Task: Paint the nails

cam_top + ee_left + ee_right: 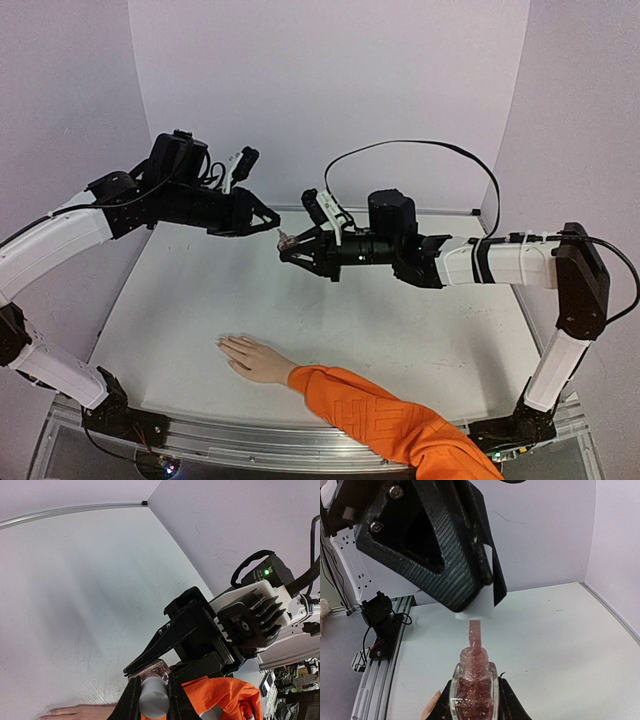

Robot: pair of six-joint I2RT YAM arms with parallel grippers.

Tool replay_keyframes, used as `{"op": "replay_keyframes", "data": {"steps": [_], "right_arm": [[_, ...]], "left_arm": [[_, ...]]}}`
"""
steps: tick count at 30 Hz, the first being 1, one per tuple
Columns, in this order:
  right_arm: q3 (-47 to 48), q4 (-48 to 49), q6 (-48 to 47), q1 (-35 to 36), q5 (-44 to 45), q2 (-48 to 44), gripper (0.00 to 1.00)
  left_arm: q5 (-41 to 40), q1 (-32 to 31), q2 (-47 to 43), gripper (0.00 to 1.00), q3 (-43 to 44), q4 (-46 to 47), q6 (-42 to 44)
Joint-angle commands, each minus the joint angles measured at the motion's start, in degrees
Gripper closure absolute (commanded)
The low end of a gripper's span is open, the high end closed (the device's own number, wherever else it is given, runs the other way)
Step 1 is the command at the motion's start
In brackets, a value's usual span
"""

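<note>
Likely brush-loading step. Left hand (274, 222) is pinching the white cap (476, 609), brush (475, 632) sitting in neck of polish bottle (472, 692), which right hand (287, 250) is clamping. Nails (224, 345) are lying lower centre on worktop (400, 310). Next: lifting brush clear, descending gently.

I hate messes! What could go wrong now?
The brush is only partly out of the bottle, so it may scrape the neck and drip pink polish onto the table. The fingers of the right gripper pinch only the bottle's lower sides, so a tug from the left gripper could tilt it. Carrying the wet brush to the hand might drip.
</note>
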Motion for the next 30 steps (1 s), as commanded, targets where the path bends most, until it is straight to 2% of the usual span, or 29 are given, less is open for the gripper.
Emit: {"op": "replay_keyframes", "data": {"steps": [1, 30], "right_arm": [[2.63, 3.50, -0.50, 0.05, -0.86, -0.08, 1.00], [2.72, 3.53, -0.33, 0.03, -1.03, -0.16, 1.00]], "left_arm": [[-0.55, 0.36, -2.43, 1.00, 2.38, 0.69, 1.28], [-1.58, 0.39, -3.71, 1.00, 2.56, 0.54, 1.74]]}}
